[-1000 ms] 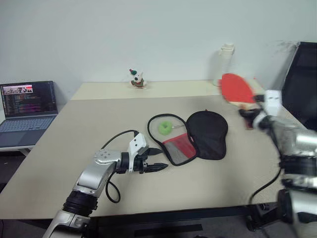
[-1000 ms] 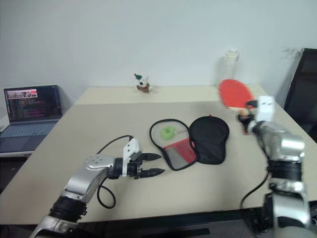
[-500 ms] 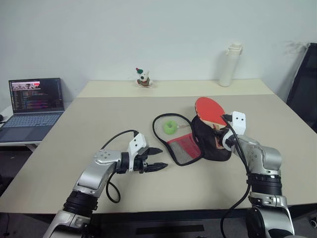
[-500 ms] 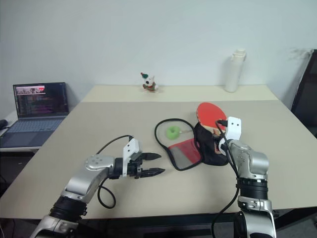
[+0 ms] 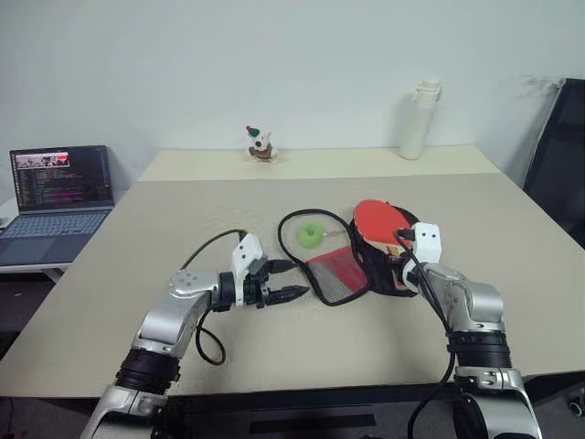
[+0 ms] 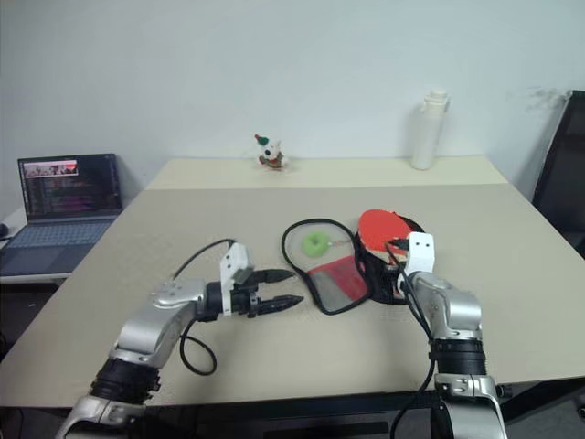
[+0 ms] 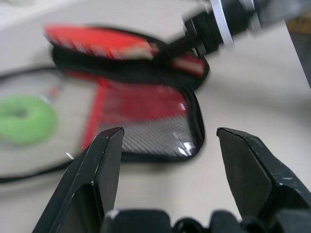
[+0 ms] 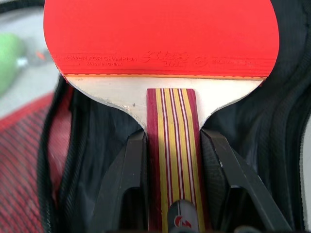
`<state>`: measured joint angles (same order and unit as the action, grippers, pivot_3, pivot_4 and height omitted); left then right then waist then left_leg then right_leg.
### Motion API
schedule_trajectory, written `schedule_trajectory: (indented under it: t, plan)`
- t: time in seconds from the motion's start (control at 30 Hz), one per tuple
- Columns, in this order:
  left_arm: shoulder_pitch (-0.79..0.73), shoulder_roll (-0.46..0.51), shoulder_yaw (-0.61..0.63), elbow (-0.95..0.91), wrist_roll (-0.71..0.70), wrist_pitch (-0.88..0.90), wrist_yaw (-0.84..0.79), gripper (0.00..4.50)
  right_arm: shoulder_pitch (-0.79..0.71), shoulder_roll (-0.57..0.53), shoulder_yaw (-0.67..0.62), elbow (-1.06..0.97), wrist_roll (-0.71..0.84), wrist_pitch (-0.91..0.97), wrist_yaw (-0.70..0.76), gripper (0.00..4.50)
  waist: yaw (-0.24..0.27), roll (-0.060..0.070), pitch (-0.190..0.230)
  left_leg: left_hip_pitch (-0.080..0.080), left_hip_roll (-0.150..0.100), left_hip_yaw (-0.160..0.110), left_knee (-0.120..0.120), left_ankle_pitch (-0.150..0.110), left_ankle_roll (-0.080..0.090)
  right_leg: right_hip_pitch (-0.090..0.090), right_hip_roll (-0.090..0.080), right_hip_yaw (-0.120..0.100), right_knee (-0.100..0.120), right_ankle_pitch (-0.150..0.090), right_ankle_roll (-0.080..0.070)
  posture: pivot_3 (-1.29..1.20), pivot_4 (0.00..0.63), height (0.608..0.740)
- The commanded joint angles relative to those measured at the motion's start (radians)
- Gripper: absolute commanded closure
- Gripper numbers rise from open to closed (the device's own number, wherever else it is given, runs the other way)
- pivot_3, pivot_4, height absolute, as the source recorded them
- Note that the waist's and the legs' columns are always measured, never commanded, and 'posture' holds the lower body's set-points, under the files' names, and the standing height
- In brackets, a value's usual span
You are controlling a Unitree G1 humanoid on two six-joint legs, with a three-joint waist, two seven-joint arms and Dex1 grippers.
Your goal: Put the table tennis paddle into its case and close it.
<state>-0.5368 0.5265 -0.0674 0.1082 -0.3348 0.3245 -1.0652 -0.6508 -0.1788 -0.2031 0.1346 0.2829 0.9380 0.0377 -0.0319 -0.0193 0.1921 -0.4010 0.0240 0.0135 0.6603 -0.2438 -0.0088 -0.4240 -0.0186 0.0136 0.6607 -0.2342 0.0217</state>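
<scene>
Currently the insertion step is in hand: paddle over case, not yet seated. Far left, a laptop [image 5: 59,187] sits on a side surface, off the table [image 5: 164,229]. The left gripper [image 5: 294,281] hovers just above the tabletop, fingers apart and empty, pointing at the case's red mesh flap [image 5: 336,272]. Beyond it lies a green ring [image 5: 308,234] within the flap's black rim. The case [image 5: 384,274] lies open near the table's middle, its black half to the right of the red flap. The right gripper [image 8: 171,187] is clamped on the paddle's striped handle. The paddle [image 5: 377,219] hangs with its red face over the black half, tilted, blade pointing away from the robot. A white bottle [image 5: 416,119] stands at the far edge.

Judgement: next, the blade must slide flat into the black half before release; afterwards the red flap folds over and the zip gets closed. The left gripper looks placed to steady the flap.
</scene>
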Motion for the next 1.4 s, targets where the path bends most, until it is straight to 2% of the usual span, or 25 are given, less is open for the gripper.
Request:
schedule_trajectory:
  t: [0.03,1.27,1.33,1.4]
  plan:
    - [-0.036,0.0,0.037,-0.053,-0.034,0.005,0.011,1.16,-0.008,-0.003,-0.008,-0.025,-0.008,-0.028,-0.008,3.38,0.0,0.0,0.0,0.0,0.0,0.0,0.0,0.0,0.0,0.0,0.0,0.0,0.0,0.0,0.0,0.0,0.15,0.74]
    - [-0.045,-0.001,0.027,-0.072,-0.038,0.028,0.019,1.16,0.045,-0.028,-0.004,-0.02,-0.069,-0.057,-0.06,3.38,0.003,-0.003,-0.002,0.0,0.0,-0.001,0.0,0.0,0.0,0.001,0.0,-0.001,-0.001,-0.001,0.001,0.0,0.15,0.74]
    - [-0.044,-0.002,0.024,-0.067,-0.035,0.024,0.019,1.16,0.049,-0.03,-0.008,-0.019,-0.074,-0.061,-0.068,2.65,0.003,-0.003,-0.002,0.0,0.0,-0.001,0.0,0.0,0.0,0.001,0.0,-0.001,-0.001,-0.001,0.001,0.0,0.15,0.74]
    - [-0.042,-0.003,0.022,-0.067,-0.034,0.023,0.019,1.16,0.05,-0.033,-0.005,-0.019,-0.078,-0.056,-0.066,2.09,0.003,-0.003,-0.002,0.0,0.0,-0.001,0.0,0.0,0.0,0.001,0.0,-0.001,-0.001,-0.001,0.001,0.0,0.15,0.74]
